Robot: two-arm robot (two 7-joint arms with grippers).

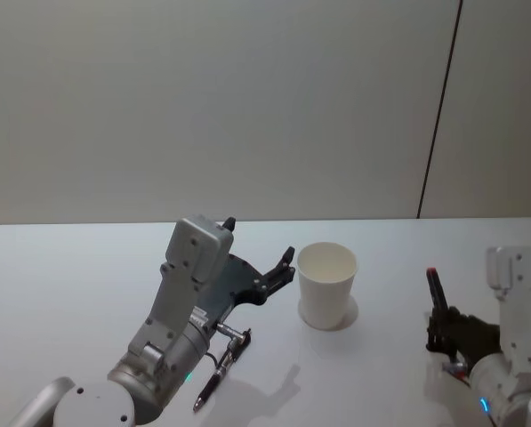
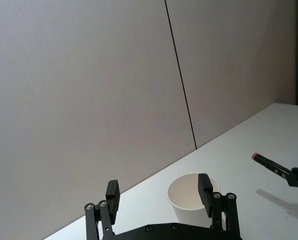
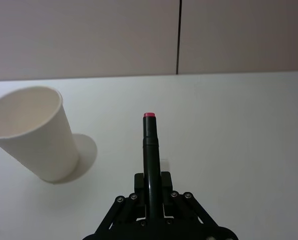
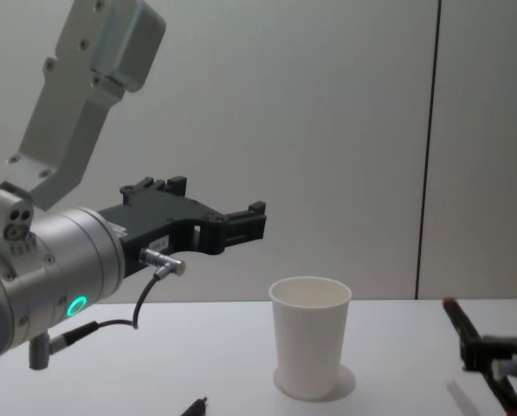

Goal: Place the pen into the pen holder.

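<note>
while near the pen holder (image 3: 36, 135), pen (image 3: 150, 145) (red-tipped) in the right tool (image 3: 151, 187)

Bare table (image 1: 391, 298) lies between the cup (image 1: 327, 286) and the right gripper (image 3: 149, 189), which clamps a pen (image 3: 149, 140); the cup's mouth is open overhead; the left gripper (image 2: 158, 190), spread wide, hangs higher, just left of it

Here's a plain pale grey wall (image 1: 203, 107) running behind, one dark vertical seam (image 1: 439, 107) splitting its panels on the right, and a glossy white table (image 1: 69, 267) below catching soft, even light.
</note>
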